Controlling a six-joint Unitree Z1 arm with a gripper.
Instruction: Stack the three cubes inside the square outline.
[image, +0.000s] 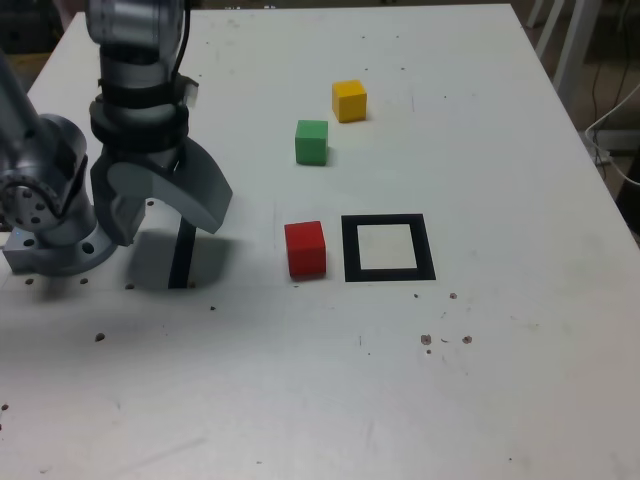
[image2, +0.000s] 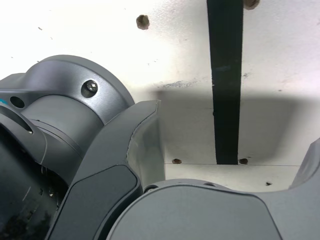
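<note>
**Nothing stacked yet – three cubes loose, pincer empty**

Since my pincer (image: 160, 215) hangs spread wide and empty near the worktop's (image: 480, 400) edge at the exterior view's left, right over the straight black tape strip (image: 181, 262), no block is in hand yet. The wrist view shows only that strip, my own base and bare worktop betw. the jaws.

The square outline (image: 389, 248) lies about mid-worktop, its white centre bare. The red cube (image: 305, 249) sits just beside its frame, on the side facing me, apart from the tape or barely so – can't tell. The green cube (image: 311, 141) is farther toward the far edge, and the yellow cube (image: 349, 100) beyond it, nearer the far edge still; those two are near each other but not touching.

Handling, my guess: small, stiff, light blocks w/ plain matte faces, so prob. not slippery and not fragile. Best hold is across two opposite side faces, jaws square to them, approx. mid-height or a bit above, so the bottom face lands flat. Red looks the obvious first pick, being closest to the frame.
</note>
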